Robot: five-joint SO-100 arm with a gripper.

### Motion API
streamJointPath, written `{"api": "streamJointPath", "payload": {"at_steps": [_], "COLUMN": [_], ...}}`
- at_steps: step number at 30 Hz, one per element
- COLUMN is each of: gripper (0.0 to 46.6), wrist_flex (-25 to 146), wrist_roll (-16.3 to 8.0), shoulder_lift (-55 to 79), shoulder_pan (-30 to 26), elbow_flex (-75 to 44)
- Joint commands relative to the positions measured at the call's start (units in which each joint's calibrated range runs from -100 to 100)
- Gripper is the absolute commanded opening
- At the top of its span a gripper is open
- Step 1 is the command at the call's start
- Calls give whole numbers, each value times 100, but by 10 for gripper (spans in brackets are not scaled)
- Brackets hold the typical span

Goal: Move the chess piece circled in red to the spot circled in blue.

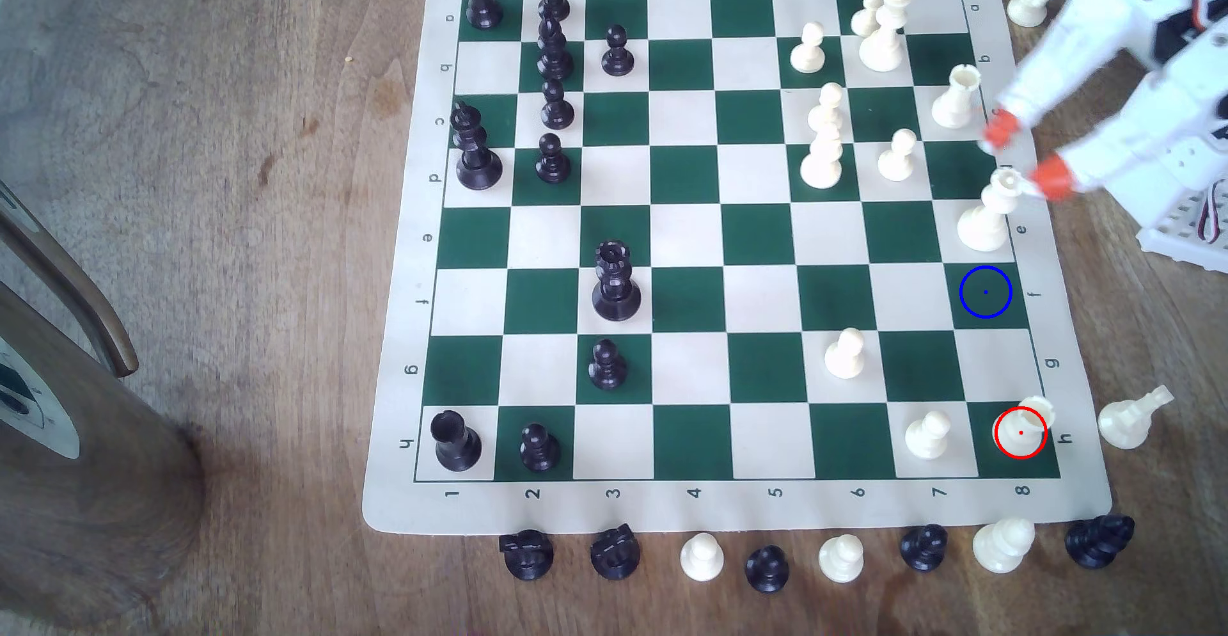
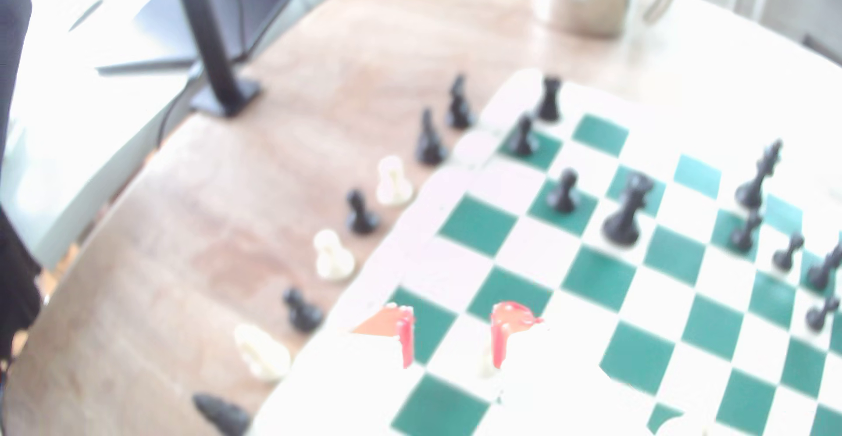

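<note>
cream rook point(image 1: 1023, 427) | notched top | red-ringed corner square | upright

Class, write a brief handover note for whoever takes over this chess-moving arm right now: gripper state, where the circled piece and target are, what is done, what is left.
Gripper: open, empty, hovering at the board's edge on the exterior view's right, beside the cream queen.
Rook circled in red: upright on its corner green square, untouched.
Blue-circled square: free, two squares away in the same column.
Done: nothing yet.
Left: reach the rook, grip, lift, place on the blue spot.
</note>
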Motion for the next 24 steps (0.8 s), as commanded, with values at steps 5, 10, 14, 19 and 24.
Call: {"api": "streamJointPath", "payload": {"at_steps": [5,10,14,19,24], "gripper": [176,168,168,179,216], "wrist_flex": [957,408,-272,-943,-1328], "wrist_roll": [-718,-913,-982,-1040,-1070], "shoulder_lift": [1021,1649,2234,2820,2897], "shoulder_pan": [-1248,-1514,-1686,-1718,-1749], "elbow_flex": [-702,-177,204,712,1047]}}
